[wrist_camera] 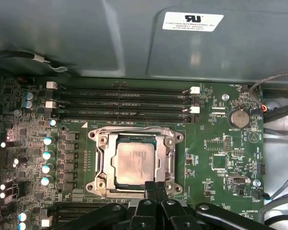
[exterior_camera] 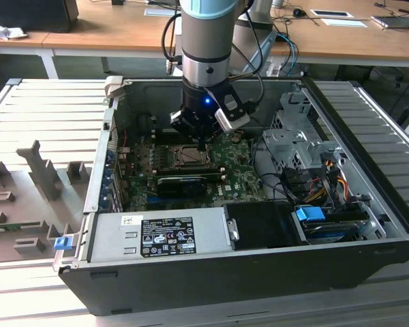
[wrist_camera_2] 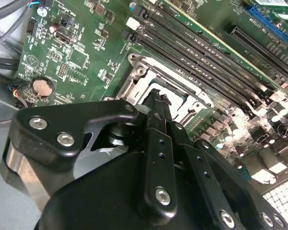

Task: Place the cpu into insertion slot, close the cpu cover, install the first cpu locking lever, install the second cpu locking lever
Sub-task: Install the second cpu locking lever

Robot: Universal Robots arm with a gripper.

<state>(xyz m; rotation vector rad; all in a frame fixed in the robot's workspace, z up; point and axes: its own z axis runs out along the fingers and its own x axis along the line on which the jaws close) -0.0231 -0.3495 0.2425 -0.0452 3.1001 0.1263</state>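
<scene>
In the first wrist view the cpu (wrist_camera: 133,163) lies flat in the insertion slot (wrist_camera: 97,186), silver top up. The silver cpu cover (wrist_camera: 107,160) lies down around it as a frame. A thin wire lever (wrist_camera: 134,130) runs along the slot's edge beside the memory slots. My gripper (wrist_camera: 156,188) is shut, its black fingertips together above the slot, not touching the cover. Nothing is pinched. In the second wrist view the gripper (wrist_camera_2: 157,99) points down onto the slot (wrist_camera_2: 139,72). The exterior view shows the gripper (exterior_camera: 203,144) low over the slot (exterior_camera: 184,157).
Long black memory slots (wrist_camera: 125,103) and a coin battery (wrist_camera: 239,117) flank the slot. A black graphics card (exterior_camera: 184,182), the power supply (exterior_camera: 160,235), a metal drive cage (exterior_camera: 293,143) and loose cables (exterior_camera: 327,177) crowd the open case. The case wall (wrist_camera: 134,38) rises behind the board.
</scene>
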